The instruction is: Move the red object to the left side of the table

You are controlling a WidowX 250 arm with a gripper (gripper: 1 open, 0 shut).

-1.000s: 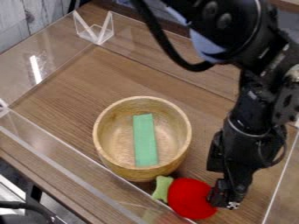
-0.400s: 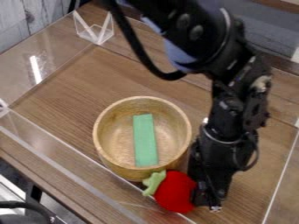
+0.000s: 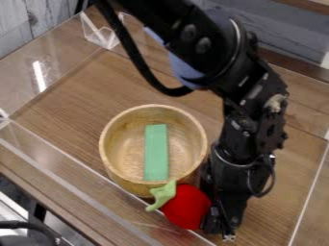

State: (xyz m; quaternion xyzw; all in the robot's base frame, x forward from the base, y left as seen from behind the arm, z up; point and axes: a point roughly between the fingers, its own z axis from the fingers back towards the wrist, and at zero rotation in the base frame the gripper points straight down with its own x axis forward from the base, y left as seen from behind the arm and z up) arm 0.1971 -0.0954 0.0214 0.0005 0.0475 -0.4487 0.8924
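Gripping 1 matte, rounded red fruit (image 3: 188, 207)

Red toy fruit (image 3: 188, 206) at 5-6 o'clock in view, by the clear acrylic wall (image 3: 96, 188); green leafy piece (image 3: 161, 195) on its 10 o'clock side. Black gripper (image 3: 216, 201) at its 3 o'clock, fingers against it. Round wooden bowl (image 3: 114, 157) just beside, toward 11 o'clock, flat green block (image 3: 156, 153) inside. Wood-grain tabletop (image 3: 77, 113) runs beneath.
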